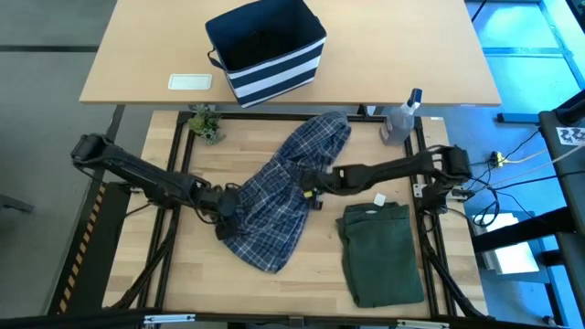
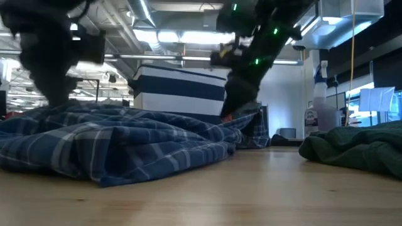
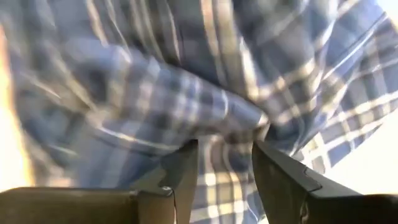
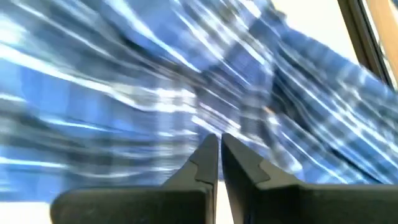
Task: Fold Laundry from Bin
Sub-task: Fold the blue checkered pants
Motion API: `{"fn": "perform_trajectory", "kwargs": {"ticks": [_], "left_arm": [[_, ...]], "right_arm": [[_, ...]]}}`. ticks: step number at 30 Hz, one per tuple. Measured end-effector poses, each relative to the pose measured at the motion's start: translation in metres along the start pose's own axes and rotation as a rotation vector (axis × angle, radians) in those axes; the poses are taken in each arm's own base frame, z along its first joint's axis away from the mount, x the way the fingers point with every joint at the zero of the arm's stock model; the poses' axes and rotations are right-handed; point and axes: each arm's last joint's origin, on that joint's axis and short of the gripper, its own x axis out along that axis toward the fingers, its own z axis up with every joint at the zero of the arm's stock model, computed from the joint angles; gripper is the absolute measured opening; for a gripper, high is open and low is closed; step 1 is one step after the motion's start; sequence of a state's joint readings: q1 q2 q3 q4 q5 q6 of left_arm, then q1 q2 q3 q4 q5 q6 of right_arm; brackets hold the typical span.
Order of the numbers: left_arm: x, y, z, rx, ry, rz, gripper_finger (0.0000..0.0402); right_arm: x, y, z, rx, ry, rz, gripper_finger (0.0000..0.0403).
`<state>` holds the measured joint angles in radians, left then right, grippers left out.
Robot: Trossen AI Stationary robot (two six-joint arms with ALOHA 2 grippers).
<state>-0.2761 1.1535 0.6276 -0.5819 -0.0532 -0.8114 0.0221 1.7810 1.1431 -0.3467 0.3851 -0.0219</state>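
Note:
The blue-and-white plaid shirt lies crumpled across the middle of the table. My left gripper is at the shirt's left edge, part open over its cloth. Over the shirt's middle, my right gripper has its fingers nearly together on the cloth. A dark olive-green garment lies folded flat on the table to the right. The navy bin with white stripes stands on the far table. My left gripper has its two fingers apart above the plaid shirt, coming at it steeply from above on the shirt's left side. The cloth lies in creases below the fingertips, and the rest of the shirt lies on the table. My right gripper pinches a thin bit of the plaid shirt's middle at its fingertips, slanting down from the table's right side. One layer or several, I cannot tell. In the low view the cloth rises toward the gripper while the rest lies on the table.
A clear spray bottle stands at the table's far right and a small plant at its far left. A white flat object lies on the far table beside the bin. Bare wood shows along the near edge.

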Motion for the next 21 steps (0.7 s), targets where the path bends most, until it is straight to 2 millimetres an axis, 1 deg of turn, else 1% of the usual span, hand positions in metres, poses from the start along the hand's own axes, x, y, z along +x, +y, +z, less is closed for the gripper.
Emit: {"fn": "perform_trajectory", "kwargs": {"ticks": [4,6,8,10,12,14,18,21], "left_arm": [[-0.03,-0.005,0.008,0.102,-0.124,0.056,0.0135],[-0.037,-0.004,0.008,0.146,-0.154,0.14,0.0133],[-0.038,0.002,0.004,0.179,-0.133,0.241,0.0131],[-0.033,0.008,0.001,0.182,-0.1,0.331,0.0131],[-0.023,0.015,-0.003,0.155,-0.062,0.375,0.0131],[-0.014,0.021,-0.008,0.131,-0.006,0.403,0.013],[0.004,0.029,-0.02,0.085,0.118,0.422,0.013],[0.013,0.029,-0.025,0.029,0.202,0.379,0.013]], "right_arm": [[-0.016,0.025,0.009,-0.004,-0.111,0.063,0.0021],[-0.021,0.04,0.014,-0.014,-0.171,0.154,0.0021],[-0.021,0.058,0.02,-0.02,-0.25,0.239,0.0021],[-0.017,0.075,0.017,-0.045,-0.261,0.284,0.0021],[-0.01,0.09,0.016,-0.056,-0.289,0.305,0.0021],[-0.004,0.101,0.012,-0.057,-0.285,0.318,0.0021],[0.016,0.109,0.002,-0.008,-0.222,0.318,0.0021],[0.021,0.109,-0.004,0.014,-0.163,0.302,0.0021]]}}
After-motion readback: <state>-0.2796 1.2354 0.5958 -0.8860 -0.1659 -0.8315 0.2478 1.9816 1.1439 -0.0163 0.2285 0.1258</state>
